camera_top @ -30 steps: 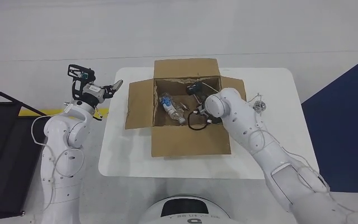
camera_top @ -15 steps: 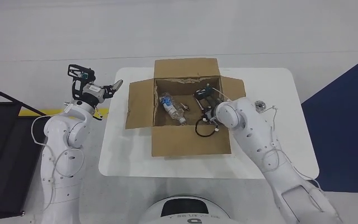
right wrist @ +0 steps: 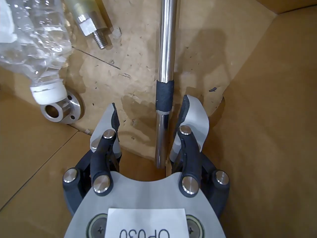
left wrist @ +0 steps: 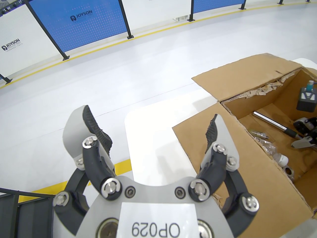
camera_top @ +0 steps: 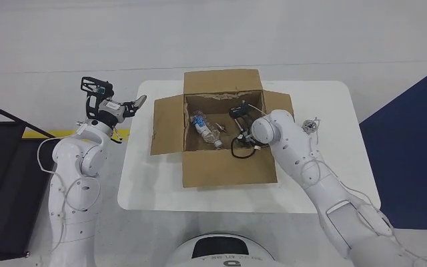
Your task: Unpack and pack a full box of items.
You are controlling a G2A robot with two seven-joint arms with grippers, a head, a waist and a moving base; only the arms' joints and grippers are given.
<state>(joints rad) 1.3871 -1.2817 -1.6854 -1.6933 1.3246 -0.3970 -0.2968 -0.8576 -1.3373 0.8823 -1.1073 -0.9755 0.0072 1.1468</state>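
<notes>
Unpack phase, judging by the load inside the open brown cardboard box [camera_top: 227, 170] on the white counter [camera_top: 320, 107].

Right tool [right wrist: 151, 105] is down inside the box at its right-hand side, near the wall. Jaws are partly open and straddle the long shiny steel rod with a black band [right wrist: 166, 38], which lies flat on the box floor. Nothing is gripped. The rod runs closer to one pad than the other; it may be brushing that pad, hard to tell from this angle.

Also on the box floor, toward the box's middle:
- crumpled clear plastic bottle with a white cap [right wrist: 29, 30]
- round steel flange with a centre hole [right wrist: 62, 110], touching the bottle cap
- short threaded metal standoff [right wrist: 86, 23], between bottle and rod

Left tool [left wrist: 150, 112] is well outside the box's left flap, raised, jaws wide open, empty.

Step in hand: grasp of the rod for removal, not yet closed.

Next move calls for:
- centring the jaws on the rod and closing on or near the black band, likely better grip than bare steel
- the grip point sits near one end, so the rod will probably tip on the lift
- lifting high enough to clear the box wall and flap
</notes>
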